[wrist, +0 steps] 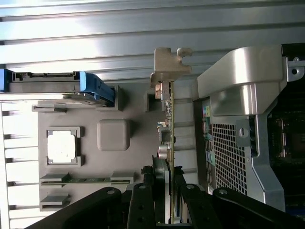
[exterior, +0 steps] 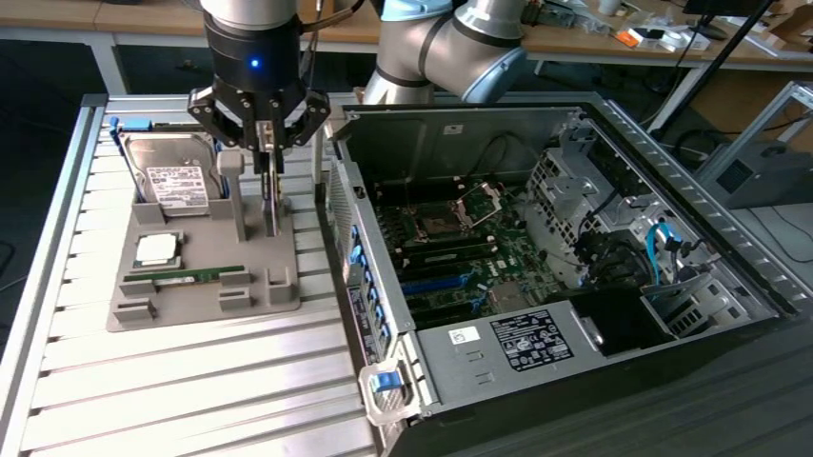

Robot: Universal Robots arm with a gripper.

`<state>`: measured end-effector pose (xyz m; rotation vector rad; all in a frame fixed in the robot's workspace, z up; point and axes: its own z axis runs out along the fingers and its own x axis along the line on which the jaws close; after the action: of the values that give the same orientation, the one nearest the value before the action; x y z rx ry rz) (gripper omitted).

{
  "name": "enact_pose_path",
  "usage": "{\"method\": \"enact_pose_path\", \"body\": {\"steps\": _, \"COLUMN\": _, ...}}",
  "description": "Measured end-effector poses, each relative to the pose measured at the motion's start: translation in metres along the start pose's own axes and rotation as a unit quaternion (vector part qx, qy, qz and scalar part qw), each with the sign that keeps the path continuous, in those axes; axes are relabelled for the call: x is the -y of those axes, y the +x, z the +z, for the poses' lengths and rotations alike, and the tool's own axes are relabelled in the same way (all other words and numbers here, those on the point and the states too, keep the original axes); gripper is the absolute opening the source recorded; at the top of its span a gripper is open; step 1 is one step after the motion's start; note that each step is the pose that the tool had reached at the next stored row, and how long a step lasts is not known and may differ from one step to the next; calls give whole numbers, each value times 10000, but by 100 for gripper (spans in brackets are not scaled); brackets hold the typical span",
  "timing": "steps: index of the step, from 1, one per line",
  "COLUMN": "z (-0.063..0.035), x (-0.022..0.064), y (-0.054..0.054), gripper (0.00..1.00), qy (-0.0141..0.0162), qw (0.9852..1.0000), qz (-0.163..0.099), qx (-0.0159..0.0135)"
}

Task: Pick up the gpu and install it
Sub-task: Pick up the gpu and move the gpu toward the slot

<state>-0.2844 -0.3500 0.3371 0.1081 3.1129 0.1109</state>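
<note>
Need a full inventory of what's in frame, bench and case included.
gpu: 1, green, upright on edge in tray slot
hard drive: 1, silver, beside gpu on tray
CPU: 1, silver, tray centre
memory stick: 1, green, tray, past CPU from drive
tray: 1, grey, on table
computer case: 1, open, exterior view's right of tray
table: 1, silver, slatted
gripper: 1, black, shut on gpu
arm: 1, grey, behind case, reaching over tray

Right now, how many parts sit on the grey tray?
4: hard drive at the far end, processor in the middle, memory stick nearest the camera, graphics card on edge beside the case.
</note>
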Motion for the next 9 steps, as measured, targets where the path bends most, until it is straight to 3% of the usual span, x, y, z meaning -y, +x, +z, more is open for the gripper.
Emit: {"method": "enact_pose_path", "body": {"steps": 9, "z": -30, "x": -2, "y": -1, "gripper": 27, "qy": 0, "qw": 10000, "qz": 0, "qx": 0}}
